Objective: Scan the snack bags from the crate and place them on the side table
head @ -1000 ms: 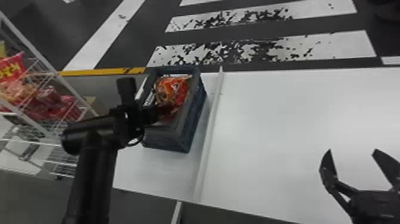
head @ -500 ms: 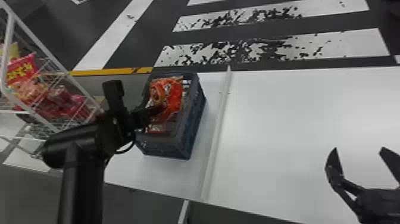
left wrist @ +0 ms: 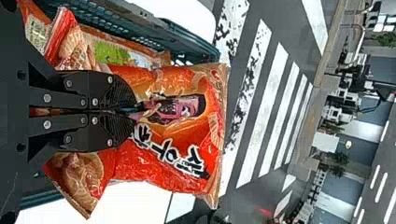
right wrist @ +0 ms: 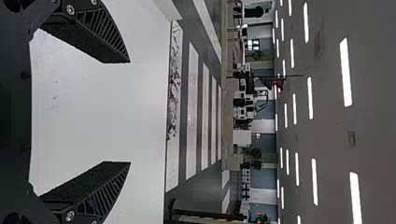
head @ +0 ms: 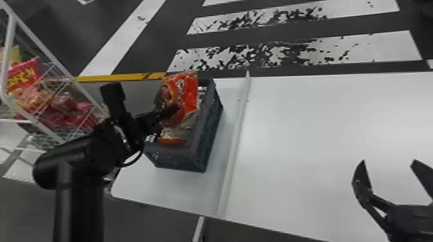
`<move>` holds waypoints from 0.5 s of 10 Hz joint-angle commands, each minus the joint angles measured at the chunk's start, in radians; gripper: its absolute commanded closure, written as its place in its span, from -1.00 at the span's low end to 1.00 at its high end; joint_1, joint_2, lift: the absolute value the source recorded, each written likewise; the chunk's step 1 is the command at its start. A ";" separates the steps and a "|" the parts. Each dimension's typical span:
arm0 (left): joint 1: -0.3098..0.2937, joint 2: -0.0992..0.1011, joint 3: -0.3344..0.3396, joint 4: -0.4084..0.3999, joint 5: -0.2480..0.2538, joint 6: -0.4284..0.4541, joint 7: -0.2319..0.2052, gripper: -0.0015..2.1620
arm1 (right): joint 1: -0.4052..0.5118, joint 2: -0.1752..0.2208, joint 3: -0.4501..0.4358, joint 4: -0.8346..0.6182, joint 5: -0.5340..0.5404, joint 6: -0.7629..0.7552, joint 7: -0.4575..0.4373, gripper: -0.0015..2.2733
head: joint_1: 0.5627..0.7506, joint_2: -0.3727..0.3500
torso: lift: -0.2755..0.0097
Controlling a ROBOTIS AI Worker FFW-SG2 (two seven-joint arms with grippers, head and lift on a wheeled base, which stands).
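1. Right gripper [head: 388, 162]: matt black, pointed, claw-shaped fingers standing wide apart over the smooth white tabletop [head: 309, 128]; nothing between them. Ribbed sides seen in the right wrist view.
2. Left gripper [head: 172, 110]: black, with bolted links and rounded, ridged fingers, drawn together and clamped on the orange-red snack bag [left wrist: 182, 163].
3. That bag: glossy, crinkled film, puffed body, flat crimped end seal; dark lettering and a reddish-purple oval figure. Pinched at its middle, it spreads past the fingertips and out to either side of them. In the head view it sits at the crate's far end, its top overlapping the rim.
4. Crate [head: 209, 135]: blue-grey plastic, boxy, latticed walls. More shiny packets [head: 177, 133] inside, one with a green patch in the left wrist view.
5. Pale raised strip [head: 235, 141], straight and narrow, on the robot's right of the crate.
6. White wire rack [head: 10, 41] to the robot's left, holding crumpled pink and red bags [head: 24, 75].
7. Beyond: dark floor, white stripes [head: 299, 53] mottled with black flecks.
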State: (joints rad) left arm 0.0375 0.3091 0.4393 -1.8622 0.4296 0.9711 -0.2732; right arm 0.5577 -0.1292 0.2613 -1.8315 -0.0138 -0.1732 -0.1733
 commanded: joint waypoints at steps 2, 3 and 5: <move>0.039 -0.019 0.044 -0.068 0.109 0.010 -0.004 0.98 | 0.001 0.000 0.000 0.000 0.000 -0.005 0.000 -0.90 | 0.41 0.98 | 0.36; 0.053 -0.022 0.047 -0.130 0.124 0.028 -0.001 0.98 | 0.001 0.002 0.001 -0.002 0.000 -0.005 0.000 -0.90 | 0.41 0.95 | 0.36; 0.081 -0.042 0.068 -0.273 0.205 0.093 0.012 0.98 | 0.001 0.003 0.000 -0.002 0.000 -0.008 -0.005 -0.90 | 0.41 0.92 | 0.36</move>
State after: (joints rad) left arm 0.1103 0.2763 0.5051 -2.0864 0.6087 1.0412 -0.2609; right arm 0.5584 -0.1262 0.2610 -1.8331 -0.0138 -0.1814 -0.1772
